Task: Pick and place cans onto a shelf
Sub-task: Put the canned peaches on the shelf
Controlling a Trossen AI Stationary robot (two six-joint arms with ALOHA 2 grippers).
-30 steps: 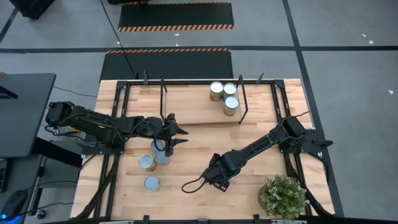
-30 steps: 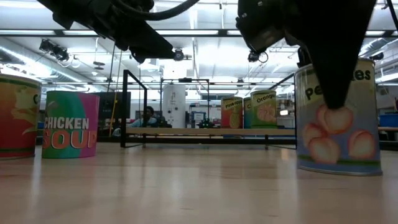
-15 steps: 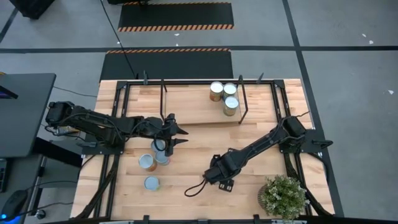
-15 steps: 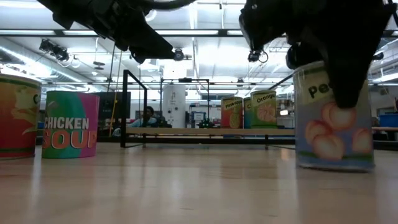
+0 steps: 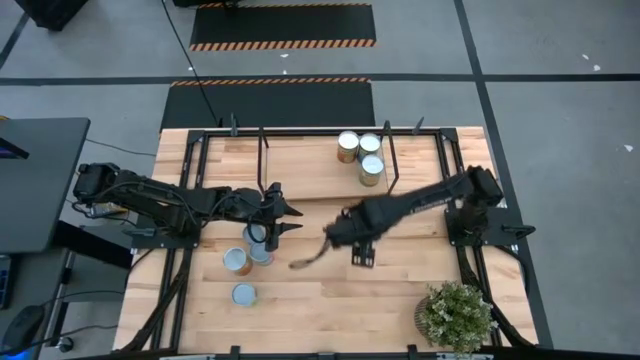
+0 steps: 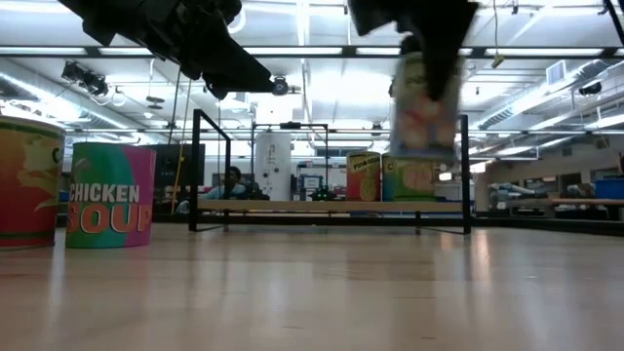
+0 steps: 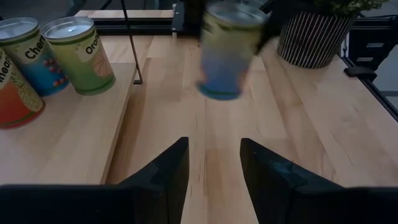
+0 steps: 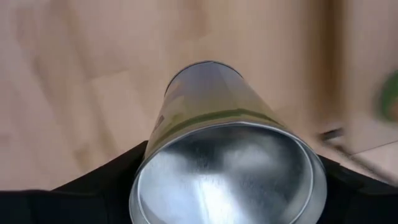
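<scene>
My right gripper (image 5: 350, 234) hangs over the table's middle, just in front of the shelf (image 5: 310, 172), shut on a peaches can (image 6: 425, 102) that it covers in the high view. The can also shows in the left wrist view (image 7: 227, 53) and the right wrist view (image 8: 227, 155). Three cans (image 5: 362, 155) stand on the shelf's right part. Several more cans (image 5: 245, 262) stand on the table at the left. My left gripper (image 5: 292, 220) waits above them, open, with nothing between its fingers (image 7: 171, 174). My right gripper pinches the peaches can between its two fingers, which lie on opposite sides of its wall just below the top rim (image 8: 152, 146). The fingers (image 6: 444, 58) come from above and point down. The can hangs upright below them, clear of the table.
A potted plant (image 5: 455, 315) stands at the table's near right corner. A dark cable loop (image 5: 310, 258) dangles from the right arm. The shelf's black rod frame (image 6: 200, 171) rises at its ends. A person (image 6: 232, 182) sits in the room behind.
My right gripper has lifted the peaches can off the table and carried it up and toward the far edge, to just before the shelf, rolling its wrist on the way. The can tipped slightly as it left the table and now hangs upright, lifted clear.
</scene>
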